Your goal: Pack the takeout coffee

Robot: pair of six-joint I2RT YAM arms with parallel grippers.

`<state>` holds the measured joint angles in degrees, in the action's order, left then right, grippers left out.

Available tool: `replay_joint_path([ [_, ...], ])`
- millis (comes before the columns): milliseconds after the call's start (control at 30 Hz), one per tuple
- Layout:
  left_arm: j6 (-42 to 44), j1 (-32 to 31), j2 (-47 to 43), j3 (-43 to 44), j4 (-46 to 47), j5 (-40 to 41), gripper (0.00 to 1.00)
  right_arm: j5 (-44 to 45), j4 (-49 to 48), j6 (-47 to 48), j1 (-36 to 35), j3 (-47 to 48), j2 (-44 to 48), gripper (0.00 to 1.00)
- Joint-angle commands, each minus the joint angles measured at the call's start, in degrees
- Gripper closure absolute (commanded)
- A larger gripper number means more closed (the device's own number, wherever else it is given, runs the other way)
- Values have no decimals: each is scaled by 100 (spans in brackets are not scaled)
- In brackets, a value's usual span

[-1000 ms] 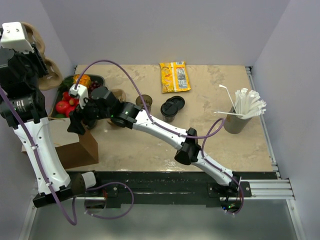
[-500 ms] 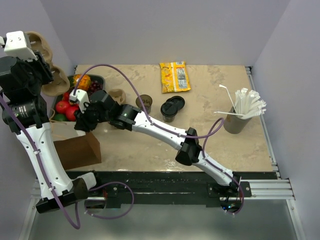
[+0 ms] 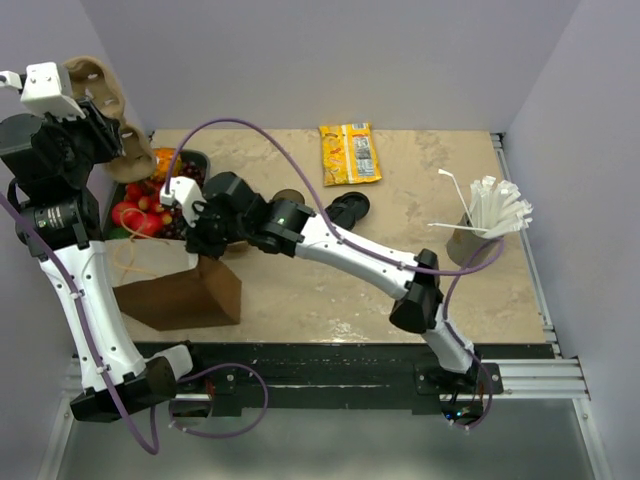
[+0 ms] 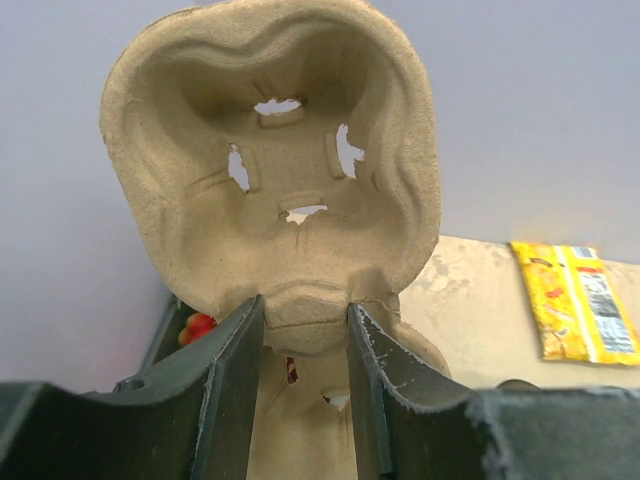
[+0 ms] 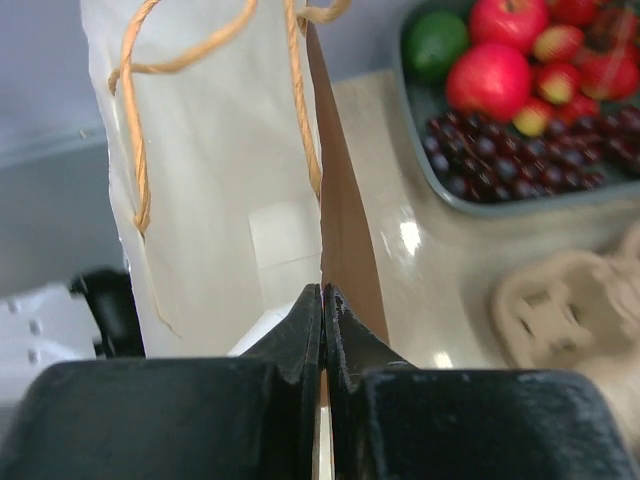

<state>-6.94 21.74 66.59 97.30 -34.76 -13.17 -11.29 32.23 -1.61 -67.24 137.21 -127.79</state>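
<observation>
The left tool was grasping the cup carrier by the narrow waist between its pockets. It held the carrier high in the air above the far-left corner of the counter, with the carrier's long axis running roughly up and down. The right tool was clenched on one side wall of the paper bag at its rim. The bag sat at the near-left edge of the counter, its pale inside open to view. The bag's mouth therefore lay below the carrier and nearer the arms' bases, so the left arm looked the one placed to lower it in. The lidded coffee cup sat mid-counter, well apart from the bag and partly hidden behind the right arm.
</observation>
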Motion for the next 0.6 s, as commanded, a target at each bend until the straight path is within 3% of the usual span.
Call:
replay_joint_path([
  [0,-220,41,-41,-184,803,-1184,100,477,301,722,273,-858,1351,100],
  [167,-107,41,-146,-606,1059,-2066,100,987,670,1109,589,-2336,2959,100],
  [333,166,32,-234,-896,1139,-3734,100,1866,670,1373,660,-4174,4278,100],
  [500,1447,24,-225,-739,264,-5815,100,2464,557,1874,826,-5439,5271,100],
  [567,1678,-29,-278,-703,40,-6074,100,2500,556,1918,958,-5529,5352,100],
])
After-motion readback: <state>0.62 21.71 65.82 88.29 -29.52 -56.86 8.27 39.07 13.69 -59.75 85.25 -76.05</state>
